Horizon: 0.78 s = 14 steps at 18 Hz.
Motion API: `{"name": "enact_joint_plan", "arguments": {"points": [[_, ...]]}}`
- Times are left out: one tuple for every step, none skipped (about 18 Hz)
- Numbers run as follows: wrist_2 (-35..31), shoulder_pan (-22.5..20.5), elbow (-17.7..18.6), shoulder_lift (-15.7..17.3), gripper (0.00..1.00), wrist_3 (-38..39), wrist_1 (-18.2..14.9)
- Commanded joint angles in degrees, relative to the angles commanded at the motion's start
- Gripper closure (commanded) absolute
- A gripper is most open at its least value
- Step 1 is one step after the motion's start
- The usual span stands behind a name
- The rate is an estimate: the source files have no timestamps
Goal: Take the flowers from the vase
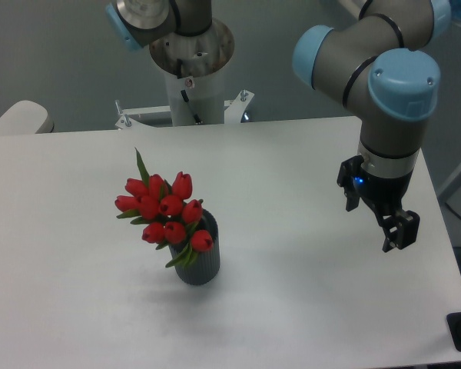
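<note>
The flowers (166, 211), a tight bunch of red tulip buds with green leaves, stand in the vase (200, 261), a short dark grey ribbed cylinder left of the table's middle. One pointed leaf sticks up behind the buds. My gripper (376, 219) hangs above the right side of the table, well to the right of the bunch and apart from it. Its black fingers (400, 230) point down, the jaws stand open, and nothing is between them.
The white table (292, 307) ends close behind the gripper at its right edge. The arm's base column (190, 69) rises at the back centre. A pale rounded object (15, 119) sits at the far left.
</note>
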<state>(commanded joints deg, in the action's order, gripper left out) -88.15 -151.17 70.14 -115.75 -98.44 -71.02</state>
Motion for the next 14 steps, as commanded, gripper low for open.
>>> {"name": "enact_joint_plan", "arguments": {"points": [[0.0,0.1,0.2,0.0,0.00,0.0,0.0],[0.1,0.0,0.3,0.0,0.00,0.0,0.0],[0.5,-0.1,0.3,0.0,0.00,0.1,0.0],[0.9,-0.3,0.3,0.0,0.00,0.1,0.0],[1.5,-0.3,0.5,0.2,0.00,0.2,0.0],[2.3,-0.3,0.6,0.3,0.00,0.6,0.0],[3.2,-0.3,0.7,0.4,0.00,0.9,0.0],[3.9,-0.4,0.7,0.4,0.00,1.0,-0.1],[5.2,-0.6,0.8,0.6,0.00,1.1,-0.2],[7.2,-1.1,1.2,0.8,0.00,1.1,-0.2],[9.7,-1.9,2.0,1.2,0.00,1.1,-0.2],[13.0,-2.9,3.2,1.9,0.00,1.1,-0.1],[16.2,-3.9,4.1,2.5,0.00,1.8,-0.1],[18.7,-4.7,4.7,2.8,0.00,3.7,-0.1]]}}
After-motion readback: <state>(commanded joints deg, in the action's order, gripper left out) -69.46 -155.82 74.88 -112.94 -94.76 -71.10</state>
